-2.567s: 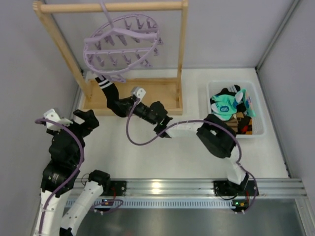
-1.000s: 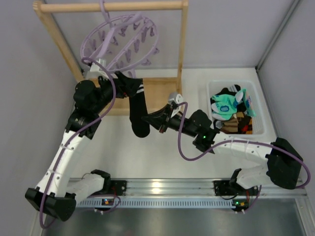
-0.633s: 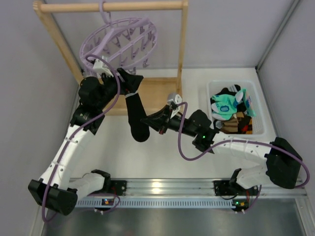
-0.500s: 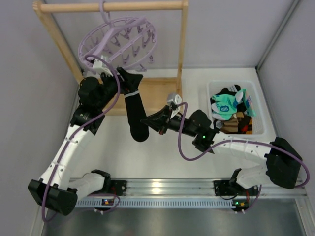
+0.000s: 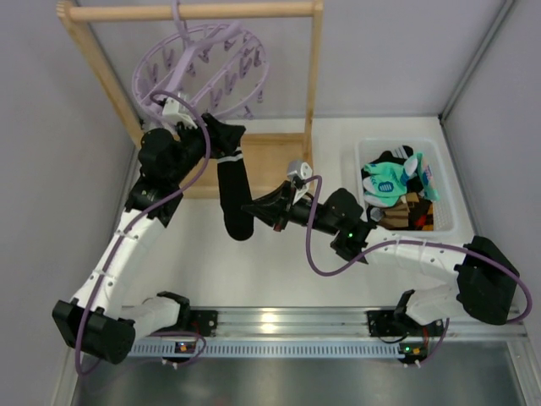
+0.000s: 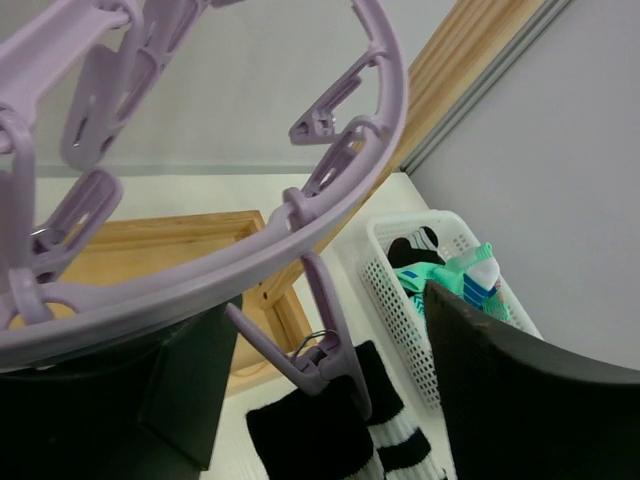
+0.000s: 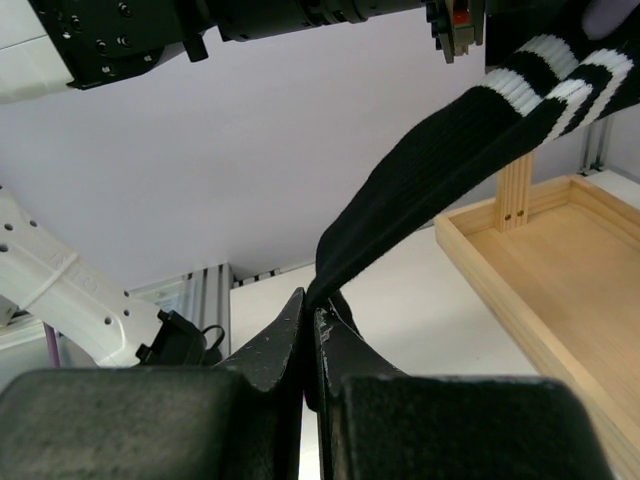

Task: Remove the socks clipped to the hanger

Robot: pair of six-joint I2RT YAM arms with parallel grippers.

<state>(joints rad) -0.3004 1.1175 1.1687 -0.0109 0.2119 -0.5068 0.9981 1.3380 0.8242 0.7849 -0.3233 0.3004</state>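
Tabletop point(image 5: 279, 271) is white and lies below the hanger point(image 6: 200, 275). Wooden rack point(image 5: 314, 85) carries the hanger by its hook from the top bar, with the rack's tray base right under the hanger. Left arm reaches up to the hanger's near rim; right arm comes in low from the hanger's right. Hanger is lilac, tilted, with clips dangling off the ring. White basket point(image 5: 393, 142) sits well to the right of the hanger, holding a pile of socks point(image 5: 385, 182): teal/white on top, brown striped below. Black sock point(image 5: 235, 194) with white cuff stripes hangs from the hanger's near rim, cuff up, pulled straight down toward the right. Left hand point(image 6: 332, 300) is just under the hanger's rim, jaws spread wide, straddling the clip and the sock cuff with a gap on each side, gripping nothing. Right hand point(image 7: 310, 305) is below the hanger, jaws clamped tight on the lower part of the black sock. Clip point(image 6: 325, 350) dangles from the hanger's rim and bites the cuff, so the sock is not off yet.
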